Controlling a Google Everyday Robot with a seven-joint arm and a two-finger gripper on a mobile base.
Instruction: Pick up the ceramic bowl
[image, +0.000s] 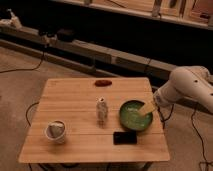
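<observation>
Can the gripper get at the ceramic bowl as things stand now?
Probably yes. The gripper is over the right side of the ceramic bowl, with nothing in the way, though contact is unclear; the small bottle stands apart on its left.

One bowl (131, 116) below the jaws, one cup (55, 131), perhaps three others

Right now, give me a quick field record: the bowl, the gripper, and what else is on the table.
ceramic bowl: green, upright, right side of wooden table
gripper: over the bowl's right side; contact unclear
whitish cup: front left
small bottle: centre, left of bowl
dark flat object: just in front of bowl
reddish item: far edge
</observation>
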